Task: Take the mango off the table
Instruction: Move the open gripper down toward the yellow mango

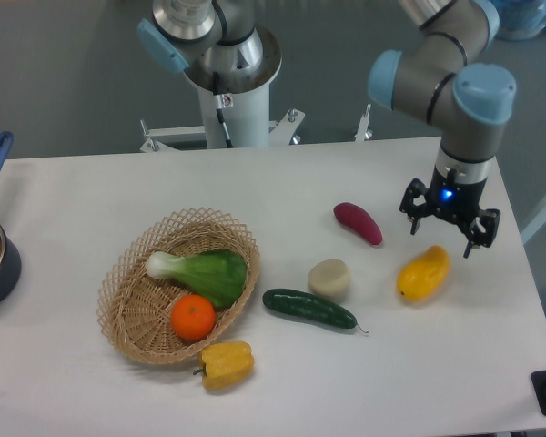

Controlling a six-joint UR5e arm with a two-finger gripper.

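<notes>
The mango (423, 274) lies on the table (491, 364), right of the cucumber (308, 308) and the pale round piece (329, 278), tilted with its upper end toward the gripper (449, 223). Its glossy, rounded skin could squirt sideways and roll if the fingers close off-centre or across its long axis. The fingers stand apart just above its upper end, not touching it.

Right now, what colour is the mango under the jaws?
Yellow-orange, deeper orange at its upper end; the mango shows clearly in the fixed camera view.
</notes>
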